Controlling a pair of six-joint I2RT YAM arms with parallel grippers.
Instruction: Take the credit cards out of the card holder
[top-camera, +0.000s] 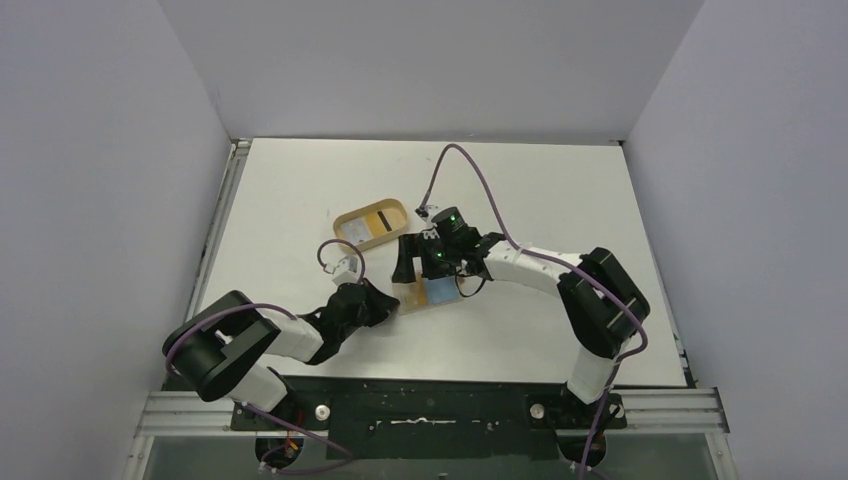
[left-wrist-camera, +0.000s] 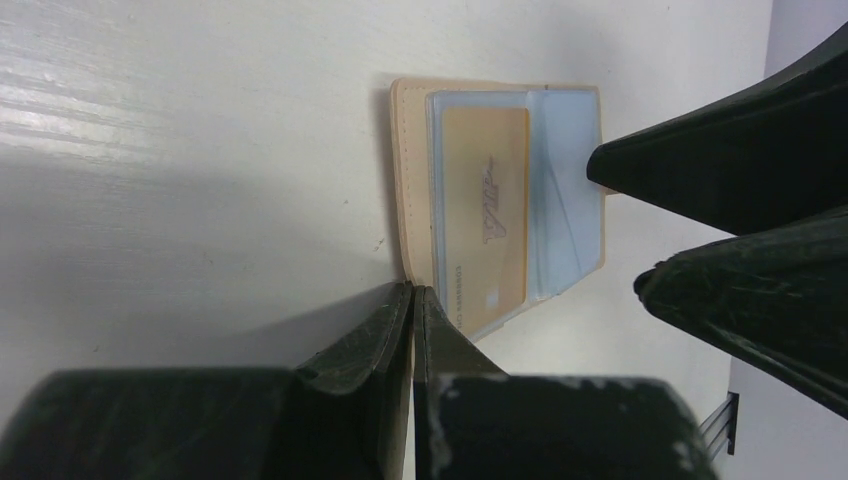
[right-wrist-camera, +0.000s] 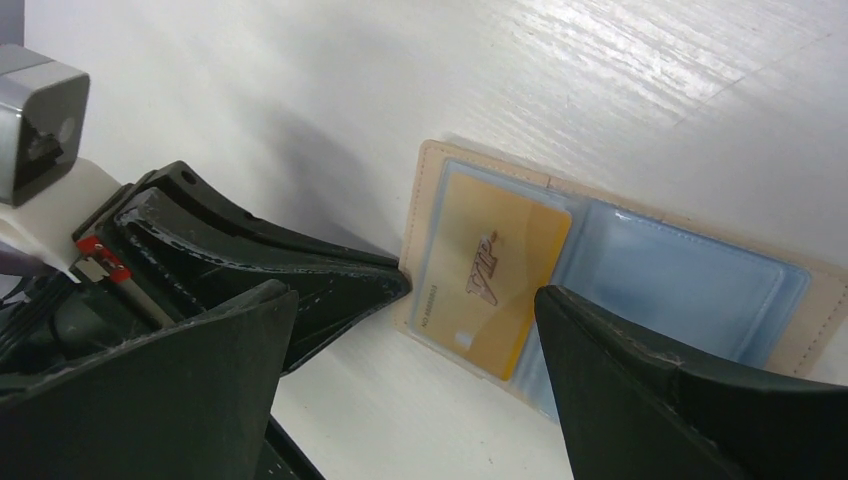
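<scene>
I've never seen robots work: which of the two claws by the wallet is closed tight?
The left claw, its fingers pressed together at the card holder's edge; the right claw stands spread wide open above it.

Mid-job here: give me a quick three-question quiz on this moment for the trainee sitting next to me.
1. True or false: the card holder lies folded shut.
2. Which claw is shut? A) left claw B) right claw C) both
3. Fill in: the one card still in the holder is ____ in colour.
Key: 1 false, it lies open; 2 A; 3 gold.
</scene>
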